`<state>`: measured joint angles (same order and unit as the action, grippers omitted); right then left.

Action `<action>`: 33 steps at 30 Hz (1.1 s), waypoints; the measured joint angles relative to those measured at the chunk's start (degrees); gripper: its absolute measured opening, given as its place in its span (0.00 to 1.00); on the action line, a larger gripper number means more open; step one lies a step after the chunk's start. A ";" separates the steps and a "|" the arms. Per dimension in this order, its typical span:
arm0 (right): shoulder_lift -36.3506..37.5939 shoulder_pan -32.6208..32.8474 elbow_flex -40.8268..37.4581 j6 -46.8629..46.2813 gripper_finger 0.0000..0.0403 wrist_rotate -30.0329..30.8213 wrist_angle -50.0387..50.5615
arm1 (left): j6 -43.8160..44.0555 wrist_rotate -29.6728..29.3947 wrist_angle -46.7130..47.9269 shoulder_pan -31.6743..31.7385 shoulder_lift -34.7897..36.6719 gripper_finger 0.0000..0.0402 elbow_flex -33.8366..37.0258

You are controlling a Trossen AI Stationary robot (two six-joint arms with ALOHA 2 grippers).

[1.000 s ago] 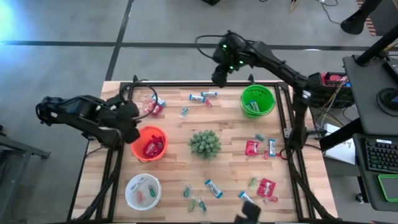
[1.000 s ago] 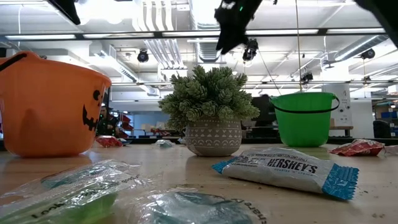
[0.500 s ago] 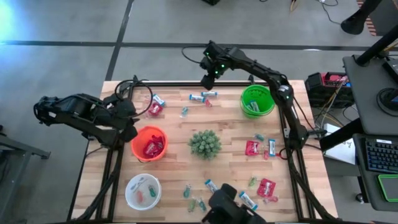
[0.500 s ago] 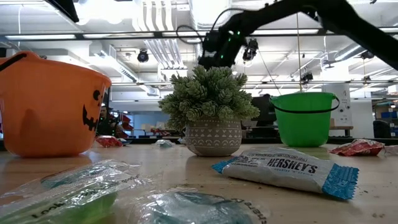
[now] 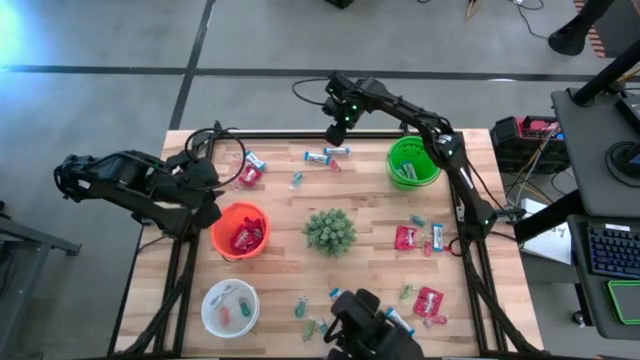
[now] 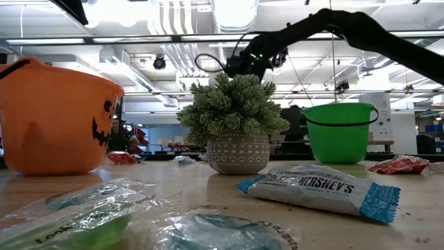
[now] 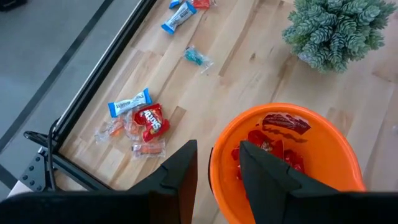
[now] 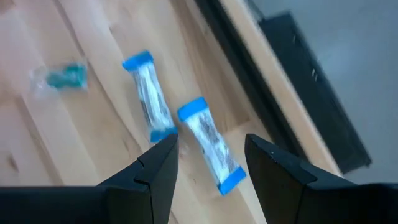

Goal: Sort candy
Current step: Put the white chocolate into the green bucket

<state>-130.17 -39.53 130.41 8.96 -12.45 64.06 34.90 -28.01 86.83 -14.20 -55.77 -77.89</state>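
1. Broadly, the wooden table [image 5: 370, 200] carries scattered candy, with one arm at each side of the work.
2. Risk at left: the left gripper [image 7: 217, 180] hangs with its fingers apart and empty, right over the near rim of the orange bowl [image 6: 48, 132]. A careless drop or swing could knock or tip that bowl and spill the red packets inside.
3. Risk at the far edge, right of centre: the right gripper [image 8: 208, 168] hovers with fingers spread and empty above two blue-and-white bars [image 8: 149, 93], which lie almost touching. Closing there could pinch both, or nudge one toward the black rail at the table's edge.
4. Counted, bowls: three, with orange at left, white [image 5: 204, 308] nearer the front, and green [image 6: 338, 135] at right.
5. One small potted plant [image 5: 329, 231] stands in the middle.
6. Loose red packets [image 5: 406, 237]: three seen on the table.
7. Blue-and-white bars: about six on the table.
8. Small teal pieces [image 8: 62, 76]: several, too small to count surely.
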 joint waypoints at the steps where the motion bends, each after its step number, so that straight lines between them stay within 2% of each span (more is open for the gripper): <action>1: -0.18 -0.15 0.00 0.28 0.44 -0.04 0.39 | 0.02 0.00 0.00 0.00 0.00 0.25 -0.01; 10: -3.09 -0.44 -0.01 2.11 0.44 -4.13 1.71 | 0.13 0.04 -0.15 0.00 -0.02 0.25 -0.02; 33: -6.87 -1.43 -0.15 3.05 0.44 -2.51 5.60 | 0.13 0.13 -0.19 0.00 0.04 0.25 0.01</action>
<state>-137.03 -40.96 130.26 12.00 -14.96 69.66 35.03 -27.88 86.64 -14.20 -55.72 -77.89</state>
